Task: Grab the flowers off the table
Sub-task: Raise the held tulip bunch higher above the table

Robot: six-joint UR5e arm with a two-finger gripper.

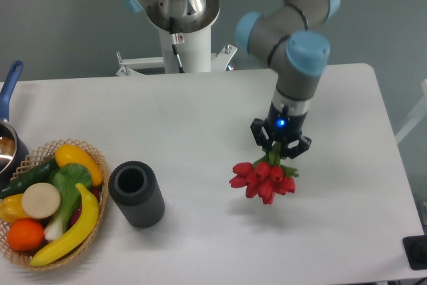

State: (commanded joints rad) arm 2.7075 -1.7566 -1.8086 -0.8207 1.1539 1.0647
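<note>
The flowers (263,178) are a bunch of red tulips with short visible green stems, hanging heads-down above the right middle of the white table (200,111). My gripper (278,151) points straight down and is shut on the green stems just above the blooms. A faint shadow lies on the tabletop below and left of the bunch, so the bunch hangs off the surface. The arm's grey links and blue joint caps rise behind the gripper.
A dark ribbed cylindrical vase (136,193) stands upright at the front left. A wicker basket (99,165) of fruit and vegetables sits at the left edge. A pot with a blue handle (8,88) is at the far left. The robot base (180,11) stands behind the table.
</note>
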